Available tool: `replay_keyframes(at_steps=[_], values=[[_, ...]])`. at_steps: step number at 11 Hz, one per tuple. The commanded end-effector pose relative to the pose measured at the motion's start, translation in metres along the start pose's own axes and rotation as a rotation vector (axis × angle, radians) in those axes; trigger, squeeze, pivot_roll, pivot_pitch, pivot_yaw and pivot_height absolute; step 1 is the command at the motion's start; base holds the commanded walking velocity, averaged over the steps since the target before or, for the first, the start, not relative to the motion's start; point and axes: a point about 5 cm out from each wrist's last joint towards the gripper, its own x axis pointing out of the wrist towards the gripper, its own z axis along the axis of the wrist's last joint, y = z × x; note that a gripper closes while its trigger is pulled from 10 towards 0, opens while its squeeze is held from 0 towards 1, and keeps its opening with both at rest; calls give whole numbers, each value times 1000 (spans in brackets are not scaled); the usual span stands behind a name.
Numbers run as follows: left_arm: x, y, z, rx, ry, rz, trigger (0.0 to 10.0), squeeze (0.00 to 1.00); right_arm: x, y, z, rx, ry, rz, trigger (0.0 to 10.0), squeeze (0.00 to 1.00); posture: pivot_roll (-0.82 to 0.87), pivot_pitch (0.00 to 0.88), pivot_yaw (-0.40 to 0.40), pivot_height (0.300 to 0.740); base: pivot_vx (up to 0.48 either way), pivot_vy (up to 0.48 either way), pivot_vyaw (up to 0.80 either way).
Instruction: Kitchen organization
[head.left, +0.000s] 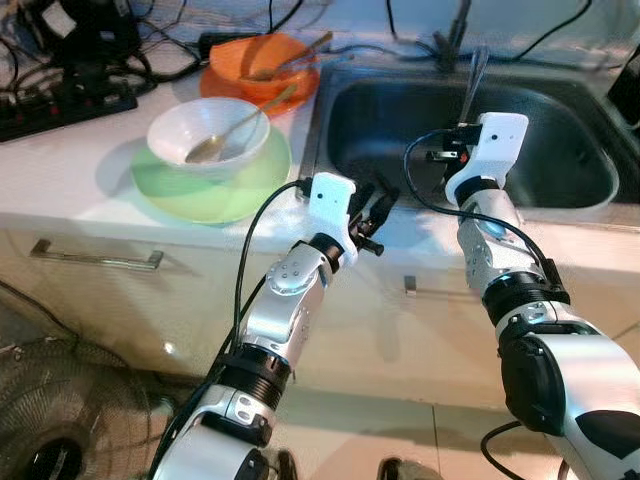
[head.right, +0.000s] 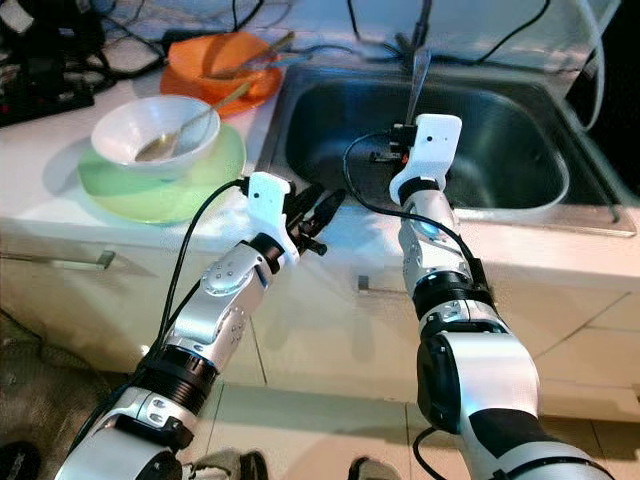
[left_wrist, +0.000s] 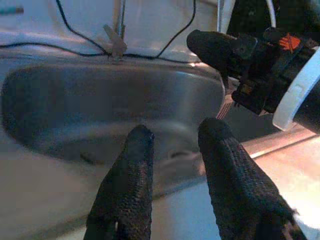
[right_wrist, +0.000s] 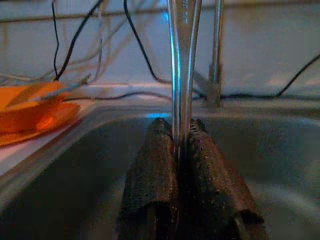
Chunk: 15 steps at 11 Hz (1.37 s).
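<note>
My right gripper (right_wrist: 181, 132) is shut on a metal fork (head.left: 474, 78) and holds it upright over the steel sink (head.left: 560, 150). Its handle rises above the fingers and its tines (left_wrist: 225, 106) hang below. My left gripper (head.left: 375, 205) is open and holds nothing. It hovers over the counter's front edge at the sink's left rim, fingers (left_wrist: 127, 175) pointing into the basin. Left of the sink, a white bowl (head.left: 208, 130) holding a spoon (head.left: 225, 135) sits on a green plate (head.left: 215, 190). Behind it, an orange bowl (head.left: 262, 58) with utensils rests on an orange plate.
A faucet (head.left: 458, 25) stands behind the sink. A black power strip (head.left: 60, 110) and tangled cables lie at the back left of the counter. A drawer handle (head.left: 97, 258) runs below the counter edge. A fan grille (head.left: 50, 420) lies on the floor at lower left.
</note>
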Motion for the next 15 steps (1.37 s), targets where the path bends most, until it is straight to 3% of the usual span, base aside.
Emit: replay_keyframes(at_steps=[1, 15], values=[[5, -10, 4, -18, -23, -18, 10000, 0, 2, -1, 7, -18, -31, 2, 10000, 0, 50, 39, 19, 740, 322, 0, 0], [8, -12, 8, -34, -38, -24, 10000, 0, 0, 7, -1, 8, -5, 38, 10000, 0, 51, 63, 15, 740, 316, 0, 0]])
